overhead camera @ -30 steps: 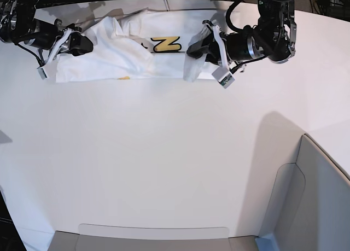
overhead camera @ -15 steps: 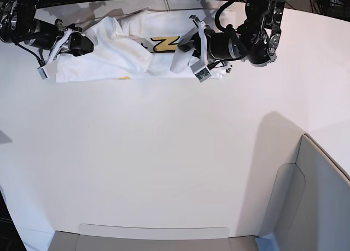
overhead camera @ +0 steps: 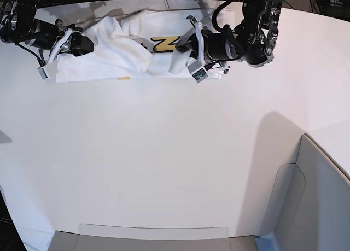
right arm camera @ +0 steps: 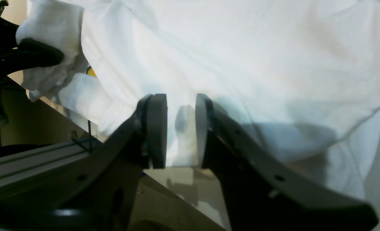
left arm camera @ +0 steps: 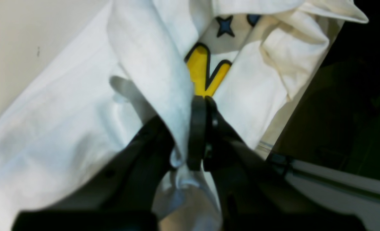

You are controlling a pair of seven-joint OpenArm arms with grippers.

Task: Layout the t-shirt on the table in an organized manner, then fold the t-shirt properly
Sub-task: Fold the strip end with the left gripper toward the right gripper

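At the 12 o'clock edge of the surface [overhead camera: 164, 152], seen from the base view, the t-shirt [overhead camera: 136, 59] lies bunched in a long crumpled band running from about 10 o'clock toward 1 o'clock. Part of its yellow lettering with a black outline shows near the middle of the band, and a small yellow scrap peeks out along the near hem. From the left wrist view, folds of white cloth rise around a yellow letter and a blue star above it, with the dark space past the surface's edge at 3 o'clock.

The left pincer [left arm camera: 200, 102] is pressed together on a ridge of the shirt's cloth; the fabric drapes over its left finger and runs down between the two dark fingers. In the base view this pincer [overhead camera: 192, 57] sits at the 1 o'clock end of the band, its arm reaching in from 2 o'clock.

The right pincer [right arm camera: 181, 128] stands partly apart, its two grey pads showing a clear gap with the shirt's white cloth behind it; whether the cloth passes between the pads cannot be told. In the base view it [overhead camera: 76, 43] rests at the 10 o'clock end of the shirt.

A grey panel [overhead camera: 311, 202] stands at 4 o'clock, well apart from the shirt.
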